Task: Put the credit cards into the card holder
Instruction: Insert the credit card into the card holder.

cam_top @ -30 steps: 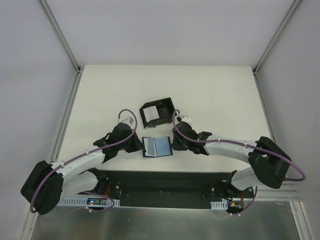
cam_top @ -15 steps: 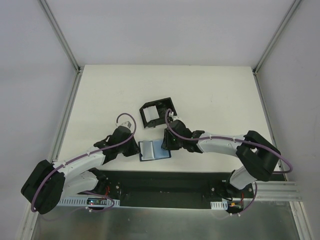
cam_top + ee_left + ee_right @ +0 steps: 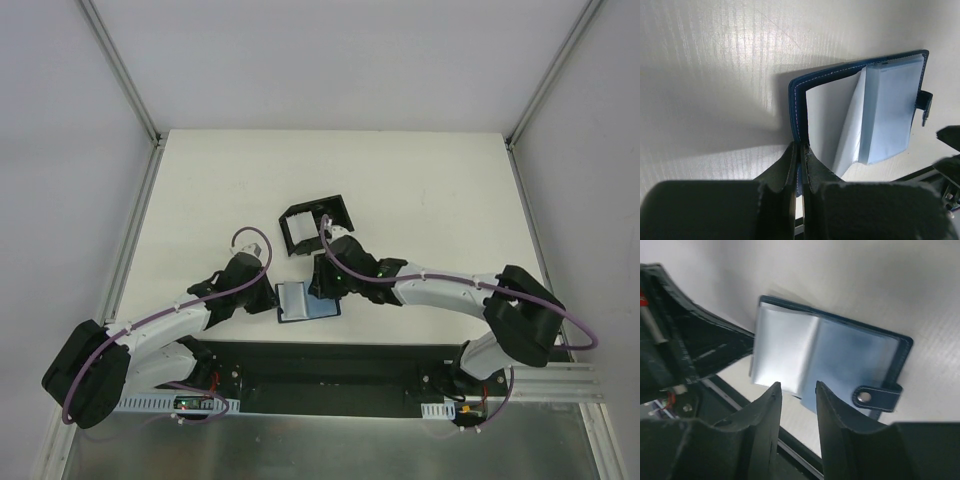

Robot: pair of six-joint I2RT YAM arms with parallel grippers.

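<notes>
The card holder [image 3: 305, 301], a dark blue wallet, lies open on the table near the front edge. My left gripper [image 3: 273, 298] is shut on the edge of its left cover [image 3: 799, 150]. Inside are pale slots [image 3: 890, 110] and a white leaf [image 3: 827, 117]; I cannot tell whether that leaf is a card. My right gripper [image 3: 322, 288] hovers open and empty over the wallet [image 3: 832, 352], its fingertips [image 3: 774, 389] near the back edge. The snap tab [image 3: 866, 397] sticks out at the right. White credit cards [image 3: 304, 232] stand in the black box.
The black open-topped box [image 3: 335, 210] stands just behind the wallet, beside the right wrist. The dark base plate [image 3: 330, 365] runs along the table's front edge, close below the wallet. Grey walls and rails bound the table at the sides.
My right gripper has moved left from the wallet's right side to above its middle. The wallet and left gripper have shifted slightly left, and a pale leaf still shows on its left half.
</notes>
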